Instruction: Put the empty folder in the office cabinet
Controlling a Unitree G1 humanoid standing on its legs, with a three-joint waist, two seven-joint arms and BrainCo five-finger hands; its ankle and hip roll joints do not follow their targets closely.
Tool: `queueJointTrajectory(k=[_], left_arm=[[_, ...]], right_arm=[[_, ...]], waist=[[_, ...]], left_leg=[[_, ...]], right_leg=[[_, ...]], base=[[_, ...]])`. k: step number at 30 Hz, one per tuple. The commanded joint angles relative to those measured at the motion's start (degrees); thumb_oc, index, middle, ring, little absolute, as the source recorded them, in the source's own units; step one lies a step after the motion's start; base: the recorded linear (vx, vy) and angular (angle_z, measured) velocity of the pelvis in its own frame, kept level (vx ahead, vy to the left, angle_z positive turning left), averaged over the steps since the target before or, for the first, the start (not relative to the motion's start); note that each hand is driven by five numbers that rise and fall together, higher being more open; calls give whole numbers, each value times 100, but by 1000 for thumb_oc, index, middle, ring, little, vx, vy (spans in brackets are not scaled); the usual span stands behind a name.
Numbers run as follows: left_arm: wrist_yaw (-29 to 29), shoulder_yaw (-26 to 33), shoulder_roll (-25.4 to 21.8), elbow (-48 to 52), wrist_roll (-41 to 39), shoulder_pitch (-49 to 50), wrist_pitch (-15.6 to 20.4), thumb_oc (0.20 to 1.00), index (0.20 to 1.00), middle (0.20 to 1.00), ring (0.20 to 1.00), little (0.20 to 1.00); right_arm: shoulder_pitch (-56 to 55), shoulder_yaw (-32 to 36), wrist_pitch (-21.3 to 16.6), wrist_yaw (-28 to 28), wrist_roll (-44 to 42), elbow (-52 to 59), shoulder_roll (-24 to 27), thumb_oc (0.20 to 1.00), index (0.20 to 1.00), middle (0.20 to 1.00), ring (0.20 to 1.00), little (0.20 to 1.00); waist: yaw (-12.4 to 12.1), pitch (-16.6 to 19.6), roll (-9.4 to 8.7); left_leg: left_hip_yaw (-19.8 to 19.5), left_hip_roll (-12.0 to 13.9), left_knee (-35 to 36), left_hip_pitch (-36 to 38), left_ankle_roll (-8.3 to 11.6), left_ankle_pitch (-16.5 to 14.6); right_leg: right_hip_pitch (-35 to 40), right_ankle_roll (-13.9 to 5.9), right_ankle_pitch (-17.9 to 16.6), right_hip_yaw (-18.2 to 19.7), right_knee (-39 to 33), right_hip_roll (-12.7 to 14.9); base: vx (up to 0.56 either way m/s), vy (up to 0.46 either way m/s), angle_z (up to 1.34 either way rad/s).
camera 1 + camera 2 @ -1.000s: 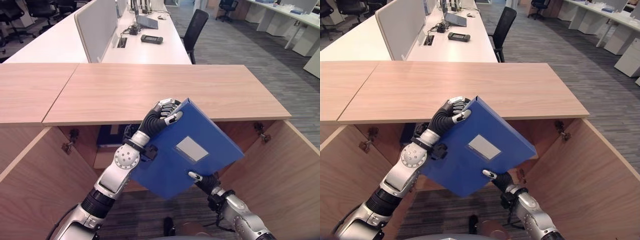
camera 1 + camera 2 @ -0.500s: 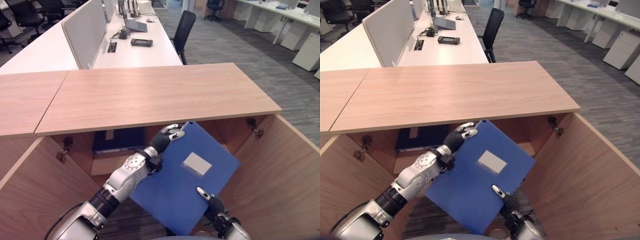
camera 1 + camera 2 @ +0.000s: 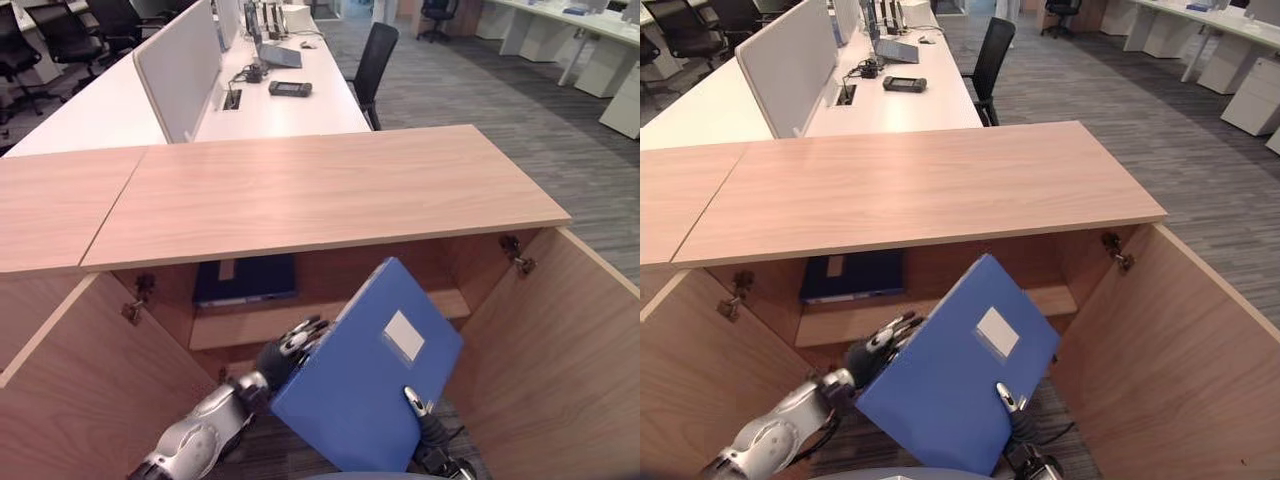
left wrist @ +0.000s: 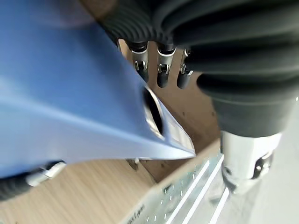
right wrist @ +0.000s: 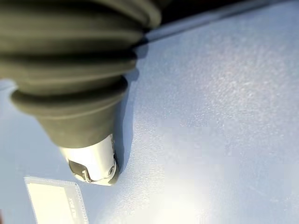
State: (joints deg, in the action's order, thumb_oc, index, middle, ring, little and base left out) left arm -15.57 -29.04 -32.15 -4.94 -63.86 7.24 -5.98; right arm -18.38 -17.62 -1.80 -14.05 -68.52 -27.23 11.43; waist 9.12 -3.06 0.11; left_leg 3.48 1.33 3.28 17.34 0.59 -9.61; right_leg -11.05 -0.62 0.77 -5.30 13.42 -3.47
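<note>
Blue folder [image 3: 360, 385] hides right hand [image 3: 418, 408] fingers, cabinet [image 3: 560, 330] floor.

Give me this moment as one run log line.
blue rectangular folder: tilted before open wooden cabinet | left hand: open | right hand: gripping | dark folder: shelved

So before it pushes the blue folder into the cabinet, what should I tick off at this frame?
1. Both hands on the blue folder: not ok. The left hand is open beside its left edge, and the right hand has its thumb on the cover near the lower right.
2. Cabinet doors open: ok. The right door and the left door both swing wide.
3. Free room on the shelf: ok. A dark folder lies at its left, and the right part is bare.
4. Folder level with the shelf: not ok, it is tilted and in front of the opening.
5. Folder empty: cannot tell.
</note>
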Motion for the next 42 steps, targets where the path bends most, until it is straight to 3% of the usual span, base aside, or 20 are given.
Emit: queueJointTrajectory(k=[1,4,6,11,15,18,20,24,27,31,34,36,40,42], left_arm=[[-198,-304,473,206,-2,83,-100,1000,1000,1000,1000,1000],[-232,-88,1259,-707,-296,157,-231,1000,1000,1000,1000,1000],[-191,9,1484,-1138,-301,118,-192,1000,1000,1000,1000,1000],[22,50,1614,-1962,345,-28,49,1000,1000,1000,1000,1000],[166,164,1754,-2938,1297,-115,109,1000,1000,1000,1000,1000],[295,628,2085,-4168,2035,-180,124,1000,1000,1000,1000,1000],[331,744,2154,-4384,2160,-185,150,1000,1000,1000,1000,1000],[415,1262,2329,-5078,2526,-283,189,1000,1000,1000,1000,1000],[455,1539,2432,-5413,2655,-326,227,1000,1000,1000,1000,1000],[462,1675,2439,-5450,2644,-334,210,1000,1000,1000,1000,1000],[454,1787,2409,-5385,2610,-303,212,1000,1000,1000,1000,1000],[472,1886,2347,-5366,2523,-296,214,1000,1000,1000,1000,1000],[540,1934,2354,-5383,2399,-270,233,1000,1000,1000,1000,1000],[536,1939,2376,-5410,2383,-259,230,1000,1000,1000,1000,1000]], right_arm=[[294,249,-87,-5,-236,61,-395,200,200,200,200,200],[503,105,0,-90,-32,-18,-299,200,200,200,200,200],[652,153,-40,-104,-1,-19,-275,200,200,200,200,200],[1051,349,-208,33,53,-68,-175,200,200,200,200,200],[1347,498,-317,230,150,-130,-6,200,200,200,200,200],[1557,648,-341,332,286,-137,159,200,200,200,200,200],[1586,698,-356,352,305,-147,187,200,200,200,200,200],[1617,1057,-406,451,431,-187,345,200,200,200,200,200],[1517,1351,-447,504,512,-316,335,200,200,200,200,200],[1505,1501,-487,558,527,-407,312,200,200,200,200,200],[1489,1609,-469,547,532,-470,305,200,200,200,200,200],[1583,1630,-477,560,540,-549,326,200,200,200,200,200],[1667,1587,-530,568,488,-545,315,200,200,200,200,200],[1698,1551,-530,566,496,-548,317,200,200,200,200,200]], waist=[[147,-47,-295],[79,-104,-292],[60,-140,-262],[76,-186,-156],[82,-33,-45],[21,109,43],[2,140,52],[-46,193,167],[-6,245,222],[-76,162,112],[-209,65,-14],[-387,-68,-278],[-677,-299,-277],[-711,-310,-223]], left_leg=[[-152,-493,172,505,-280,-476],[-219,-477,172,419,-268,-440],[-242,-451,172,360,-251,-409],[-281,-319,172,164,-146,-308],[-355,-99,172,86,62,-205],[-425,161,166,43,272,351],[-432,203,125,35,307,424],[-471,481,-142,-66,517,897],[-212,682,-493,-202,669,1340],[66,605,-1068,-514,597,1344],[51,420,-963,-794,452,952],[43,180,-1132,-1623,382,603],[-15,83,-974,-2386,378,1072],[-5,83,-822,-2306,373,1116]], right_leg=[[226,-823,-1512,-39,-1839,344],[182,-809,-1462,-94,-1818,375],[153,-798,-1413,-130,-1788,385],[14,-745,-1289,-292,-1687,407],[48,-659,-1067,-560,-1637,442],[163,-587,-940,-693,-1701,346],[191,-570,-910,-723,-1705,329],[349,-477,-605,-920,-1597,323],[604,-397,-446,-1062,-1676,291],[884,-340,-328,-1033,-1779,331],[1036,-367,-267,-942,-1823,470],[1186,-420,-204,-707,-1842,688],[1394,-406,-171,-432,-1842,661],[1404,-401,-155,-359,-1842,613]], base=[[2,-27,5],[-2,-41,2],[0,-42,4],[5,-41,19],[113,-95,46],[128,-124,32],[88,-86,17],[106,-107,28],[91,-80,28],[61,-62,21],[62,-8,-18],[102,13,6],[80,50,-53],[62,72,-38]])
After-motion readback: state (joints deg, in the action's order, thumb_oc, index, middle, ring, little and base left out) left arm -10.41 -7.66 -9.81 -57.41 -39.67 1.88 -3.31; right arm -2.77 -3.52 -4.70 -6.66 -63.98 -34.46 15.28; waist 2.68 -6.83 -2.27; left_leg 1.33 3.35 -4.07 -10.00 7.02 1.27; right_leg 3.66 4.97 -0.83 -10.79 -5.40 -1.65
